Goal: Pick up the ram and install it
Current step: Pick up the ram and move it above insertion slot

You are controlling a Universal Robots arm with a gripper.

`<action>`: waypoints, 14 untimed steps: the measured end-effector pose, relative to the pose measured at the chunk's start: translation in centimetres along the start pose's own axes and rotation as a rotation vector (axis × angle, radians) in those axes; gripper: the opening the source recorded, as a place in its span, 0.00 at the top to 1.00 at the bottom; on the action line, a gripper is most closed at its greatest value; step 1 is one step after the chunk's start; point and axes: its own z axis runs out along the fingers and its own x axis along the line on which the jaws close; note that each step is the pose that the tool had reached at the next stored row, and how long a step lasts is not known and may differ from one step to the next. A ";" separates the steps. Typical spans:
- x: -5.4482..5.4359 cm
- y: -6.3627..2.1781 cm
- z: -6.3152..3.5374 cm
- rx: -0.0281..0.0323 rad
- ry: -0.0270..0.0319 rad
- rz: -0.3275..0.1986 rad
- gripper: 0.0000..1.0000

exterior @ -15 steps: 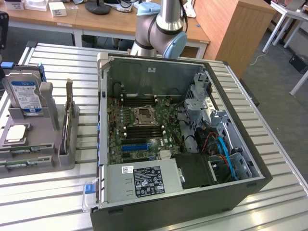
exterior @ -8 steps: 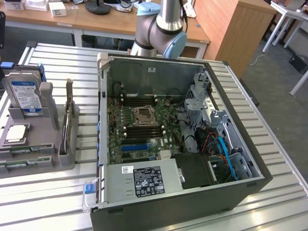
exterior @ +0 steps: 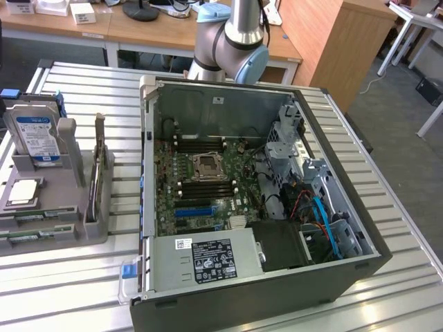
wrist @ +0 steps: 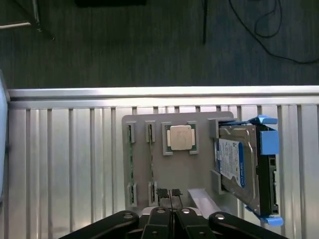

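Wooden desks (exterior: 138, 31) behind a ribbed metal table (exterior: 408, 214), dark carpet floor (wrist: 149, 45).

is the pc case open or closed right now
Open. The computer case lies on its side with the side panel off, leaving the motherboard and power supply exposed.

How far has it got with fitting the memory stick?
Nothing looks done yet. The thin green ram sticks lie in slots of the grey holder. The black end effector, shut and empty, hangs over the holder near one stick. Pickup and fitting into the green motherboard are both left.
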 end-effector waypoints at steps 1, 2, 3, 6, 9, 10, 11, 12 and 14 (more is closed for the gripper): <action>0.0 0.00 0.01 -0.0004 0.0008 -0.018 0.90; 0.0 0.00 0.01 -0.0008 0.0017 -0.035 0.90; 0.0 0.00 0.01 -0.0010 0.0028 -0.048 0.90; 0.0 0.00 0.01 -0.0012 0.0037 -0.052 0.90; 0.0 0.00 0.02 -0.0011 0.0037 -0.053 0.90; 0.0 0.00 0.02 -0.0012 0.0038 -0.055 0.90; 0.0 -0.01 0.02 -0.0012 0.0040 -0.060 0.90; 0.0 -0.03 0.02 -0.0013 0.0043 -0.067 0.90; 0.0 -0.07 0.01 -0.0017 0.0050 -0.082 0.90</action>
